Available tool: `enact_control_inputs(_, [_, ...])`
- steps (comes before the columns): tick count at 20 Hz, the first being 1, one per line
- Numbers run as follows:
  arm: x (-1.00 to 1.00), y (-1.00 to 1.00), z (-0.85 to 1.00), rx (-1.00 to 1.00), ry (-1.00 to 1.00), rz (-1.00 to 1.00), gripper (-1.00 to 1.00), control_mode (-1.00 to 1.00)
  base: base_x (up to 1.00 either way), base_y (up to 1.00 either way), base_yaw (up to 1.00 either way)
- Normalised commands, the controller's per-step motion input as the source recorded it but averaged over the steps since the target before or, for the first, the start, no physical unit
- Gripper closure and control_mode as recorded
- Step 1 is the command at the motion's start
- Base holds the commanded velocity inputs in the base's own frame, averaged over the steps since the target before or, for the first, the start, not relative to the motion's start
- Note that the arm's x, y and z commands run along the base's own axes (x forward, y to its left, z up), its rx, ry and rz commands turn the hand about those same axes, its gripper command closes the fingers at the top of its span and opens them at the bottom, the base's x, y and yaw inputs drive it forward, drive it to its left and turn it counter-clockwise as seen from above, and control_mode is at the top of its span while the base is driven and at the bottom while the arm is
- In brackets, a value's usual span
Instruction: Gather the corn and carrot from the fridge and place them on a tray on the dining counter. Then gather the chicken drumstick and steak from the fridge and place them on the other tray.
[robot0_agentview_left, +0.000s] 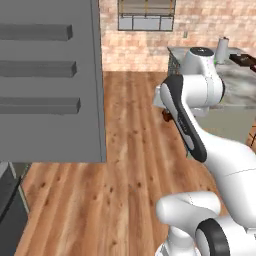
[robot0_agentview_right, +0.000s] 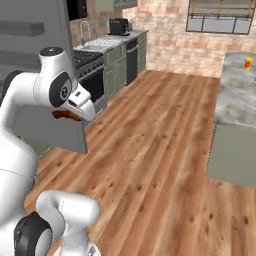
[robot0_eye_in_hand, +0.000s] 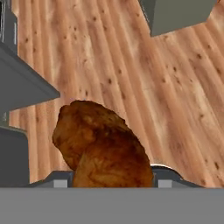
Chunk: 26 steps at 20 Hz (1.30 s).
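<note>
My end effector is clenched on the chicken drumstick, carried over bare floor; its tray placement and the steak seem left.

Warm wood plank floor runs through the kitchen to a brick wall with a dark-framed window. The grey open fridge door (three shelf bars on its inner face) stands at left. Grey-green cabinets with a sink and stove line one side, opposite the marble dining counter.
</note>
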Motion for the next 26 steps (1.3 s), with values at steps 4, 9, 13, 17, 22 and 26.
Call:
enact_control_inputs(4, [0.0,0.0,0.0,0.0,0.0,0.0,1.0,1.0,-0.92,-0.03,-0.67])
enact_control_inputs(9, [0.0,0.0,0.0,0.0,0.0,0.0,1.0,1.0,-0.41,-0.49,-0.48])
enact_control_inputs(13, [0.0,0.0,0.0,0.0,0.0,0.0,1.0,1.0,-0.06,-0.8,-0.23])
enact_control_inputs(17, [0.0,0.0,0.0,0.0,0.0,0.0,1.0,1.0,0.14,-1.0,-0.03])
enact_control_inputs(22, [0.0,0.0,0.0,0.0,0.0,0.0,1.0,1.0,0.11,-1.0,0.0])
enact_control_inputs(26, [0.0,0.0,0.0,0.0,0.0,0.0,1.0,1.0,0.0,-1.0,0.0])
